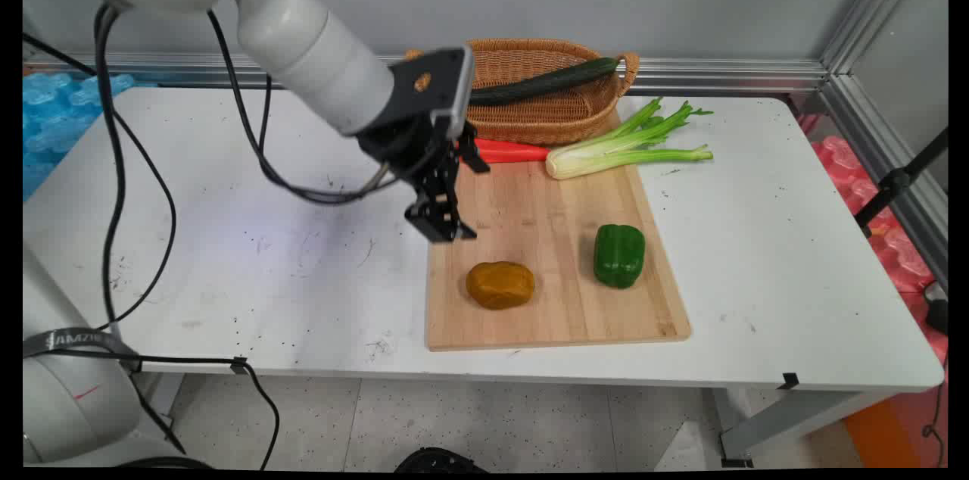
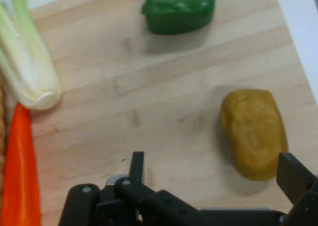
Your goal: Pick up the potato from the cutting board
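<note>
Wooden cutting board [image 1: 556, 268] is lying on the white bench [image 1: 250, 253] in the main view, and the claw [image 1: 443, 226] is hanging over the board's left edge, pointing down, empty. Nearest to it is the brown potato [image 1: 500, 285], which is sitting on the board's near left part, below and slightly right of the claw in the picture and apart from it. The potato's long axis is running roughly left to right here. A green pepper [image 1: 619, 254] is standing to the potato's right on the same board, well apart from the claw. At the board's far end, celery [image 1: 628, 147] is lying across the corner with its leaves reaching over the bench, and a red-orange carrot [image 1: 511, 152] is lying beside it, partly behind the claw's linkage. Behind them a wicker basket [image 1: 545, 98] is holding a cucumber [image 1: 545, 82].

Looking along the hand, the claw [image 2: 211, 174] is standing wide, one finger at lower middle, the other at the right edge. The potato [image 2: 253, 132] is lying toward the right finger, just beside it, its lower end between the two in the picture, its long axis running up and down the picture. The pepper [image 2: 180, 8] is at the top, the celery [image 2: 27, 67] and carrot [image 2: 20, 171] along the left, all on the board [image 2: 139, 102].
</note>
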Robot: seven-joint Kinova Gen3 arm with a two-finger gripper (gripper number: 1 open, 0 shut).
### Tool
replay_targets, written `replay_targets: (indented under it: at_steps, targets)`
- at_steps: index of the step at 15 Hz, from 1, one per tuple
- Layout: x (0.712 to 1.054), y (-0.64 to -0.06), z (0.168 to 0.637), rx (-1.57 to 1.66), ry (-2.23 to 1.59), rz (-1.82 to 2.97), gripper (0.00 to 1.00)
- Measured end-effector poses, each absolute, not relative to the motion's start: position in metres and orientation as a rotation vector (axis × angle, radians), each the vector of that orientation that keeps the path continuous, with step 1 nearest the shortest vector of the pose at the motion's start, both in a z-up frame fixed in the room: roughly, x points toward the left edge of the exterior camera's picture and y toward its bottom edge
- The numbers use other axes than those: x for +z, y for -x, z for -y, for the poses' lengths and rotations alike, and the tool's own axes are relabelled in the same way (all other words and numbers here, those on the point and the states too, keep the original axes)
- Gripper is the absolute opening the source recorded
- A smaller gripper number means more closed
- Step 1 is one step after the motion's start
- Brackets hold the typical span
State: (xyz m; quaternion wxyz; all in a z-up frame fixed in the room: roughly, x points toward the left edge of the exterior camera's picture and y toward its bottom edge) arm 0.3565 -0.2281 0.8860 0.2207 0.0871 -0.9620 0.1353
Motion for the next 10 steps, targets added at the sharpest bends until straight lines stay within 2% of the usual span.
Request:
replay_targets:
  at_steps: [10]
  targets:
    - [0.840,-0.322,0.206,0.329,-0.329,2.636,1.00]
